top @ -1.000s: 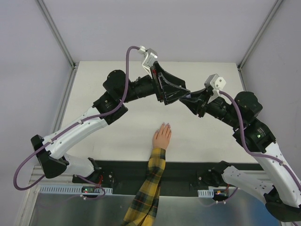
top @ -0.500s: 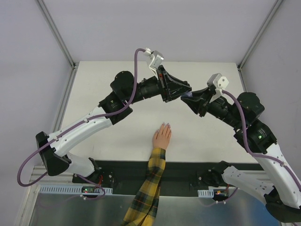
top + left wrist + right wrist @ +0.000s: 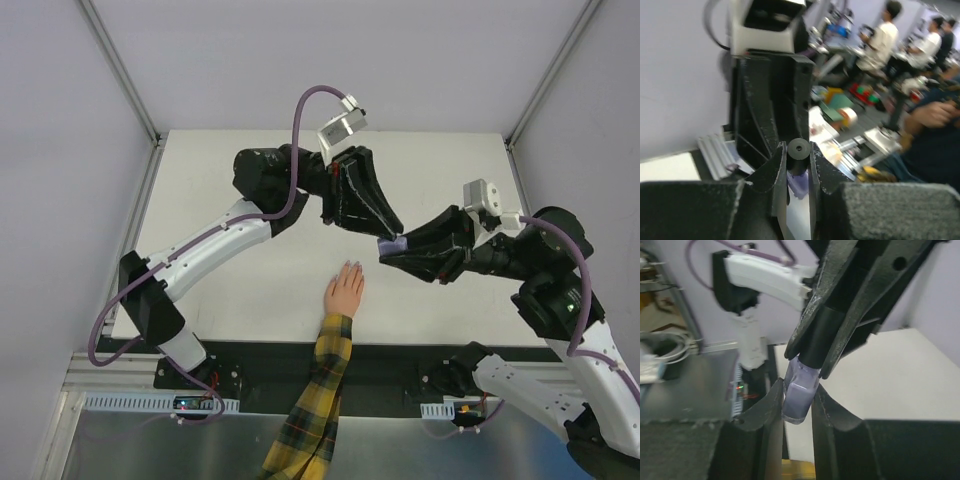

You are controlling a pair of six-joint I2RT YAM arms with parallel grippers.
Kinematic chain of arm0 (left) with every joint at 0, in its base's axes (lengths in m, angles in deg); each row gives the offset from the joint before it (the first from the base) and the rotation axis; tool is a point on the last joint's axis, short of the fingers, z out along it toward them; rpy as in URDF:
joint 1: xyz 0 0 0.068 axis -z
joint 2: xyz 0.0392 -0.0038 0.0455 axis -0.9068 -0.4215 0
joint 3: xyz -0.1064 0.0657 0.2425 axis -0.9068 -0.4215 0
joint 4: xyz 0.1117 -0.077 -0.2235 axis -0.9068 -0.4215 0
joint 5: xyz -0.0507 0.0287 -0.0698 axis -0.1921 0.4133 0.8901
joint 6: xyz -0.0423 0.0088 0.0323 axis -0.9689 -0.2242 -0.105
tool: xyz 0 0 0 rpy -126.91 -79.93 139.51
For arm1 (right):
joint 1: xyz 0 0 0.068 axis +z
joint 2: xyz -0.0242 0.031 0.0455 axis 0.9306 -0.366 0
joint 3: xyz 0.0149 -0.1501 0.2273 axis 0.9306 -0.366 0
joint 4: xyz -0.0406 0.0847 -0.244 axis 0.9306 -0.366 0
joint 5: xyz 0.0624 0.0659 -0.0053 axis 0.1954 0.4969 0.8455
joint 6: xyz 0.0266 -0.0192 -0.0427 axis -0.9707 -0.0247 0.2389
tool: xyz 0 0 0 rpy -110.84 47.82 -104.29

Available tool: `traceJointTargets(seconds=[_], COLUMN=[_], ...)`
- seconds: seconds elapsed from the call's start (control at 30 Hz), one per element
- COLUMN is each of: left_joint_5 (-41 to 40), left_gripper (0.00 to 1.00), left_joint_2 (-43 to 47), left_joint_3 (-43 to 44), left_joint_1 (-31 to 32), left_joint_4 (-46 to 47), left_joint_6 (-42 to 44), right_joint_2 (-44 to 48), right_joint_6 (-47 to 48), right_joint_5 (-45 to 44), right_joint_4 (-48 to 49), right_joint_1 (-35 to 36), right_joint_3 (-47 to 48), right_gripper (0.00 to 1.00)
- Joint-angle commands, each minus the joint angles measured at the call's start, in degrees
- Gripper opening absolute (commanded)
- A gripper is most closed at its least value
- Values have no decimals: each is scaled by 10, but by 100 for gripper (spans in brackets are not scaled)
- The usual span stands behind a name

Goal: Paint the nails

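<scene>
The two left fingers (image 3: 776, 172) are clenched on the one black cap (image 3: 798, 155), which sits squarely between their tips. The two right fingers (image 3: 768, 405) are grasping the one purple bottle (image 3: 799, 390) by its body, one finger on each side. In the right wrist view the cap stands on the bottle's neck with the left arm's fingers coming down around it from above. The bottle's lower end shows in front of the right fingers there, and in the left wrist view only a sliver of purple shows below the cap.

From above, both arms meet over the middle of the white tabletop (image 3: 250, 290), with the bottle held off the surface.

One pale hand (image 3: 345, 292) lies flat on the tabletop, near the bottle and toward the arm bases. Its one yellow-and-dark plaid sleeve (image 3: 318, 405) is cut off by the bottom edge. The nails (image 3: 349, 268) are at the hand's far tips. They are small but can be made out.
</scene>
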Motion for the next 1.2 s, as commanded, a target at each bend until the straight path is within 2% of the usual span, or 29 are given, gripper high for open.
traceJointTargets(seconds=[0.0, 0.1, 0.13, 0.17, 0.2, 0.23, 0.27, 0.33, 0.37, 0.47, 0.57, 0.63, 0.67, 0.7, 0.77, 0.8, 0.93, 1.17], left_joint_5=[198, 178, 155, 140, 124, 85, 60, 18, -7, -51, -124, -267, -320, -420, -476, -519, -587, -587], left_gripper=[0, 0, 3, 13, 39, 51, 64, 82, 85, 93, 93, 92, 87, 82, 76, 75, 76, 73], left_joint_2=[-31, -6, 4, 15, 39, 51, 64, 96, 105, 130, 165, 182, 192, 197, 204, 205, 195, 155], left_joint_3=[32, 11, 3, 0, -1, -8, -13, -22, -23, -29, -46, -69, -71, -72, -80, -79, -52, -17], left_joint_1=[16, -10, -30, -43, -55, -66, -88, -102, -108, -108, -108, -107, -106, -105, -95, -81, -11, 35], left_joint_4=[314, 163, 112, -5, -65, -117, -223, -303, -351, -396, -429, -450, -469, -491, -516, -517, -519, -518], left_joint_6=[-290, -167, -81, -33, 15, 105, 148, 250, 273, 330, 350, 329, 316, 298, 302, 340, 423, 433], right_joint_2=[-30, -38, -42, -47, -51, -55, -56, -61, -62, -65, -63, -59, -57, -57, -57, -60, -64, -60], right_joint_6=[-57, -38, -31, -16, -4, 6, 13, 29, 34, 56, 76, 88, 90, 90, 87, 85, 77, 57], right_joint_5=[200, 175, 168, 159, 139, 131, 122, 91, 86, 42, -16, -71, -94, -146, -189, -206, -203, -203], right_joint_4=[145, 132, 113, 92, 79, 63, 58, 51, 48, 35, 26, 26, 31, 34, 45, 47, 49, 55], right_joint_1=[7, -2, -6, -9, -11, -11, -17, -19, -24, -24, -24, -24, -24, -24, -24, -23, -24, -24], right_joint_3=[6, 8, 15, 19, 22, 24, 24, 24, 24, 24, 21, 10, 5, -4, -11, -12, -11, -13], right_gripper=[0, 0, 0, 0, 0, 0, 0, 0, 1, 0, 0, 0, 0, 1, 0, 0, 0, 1])
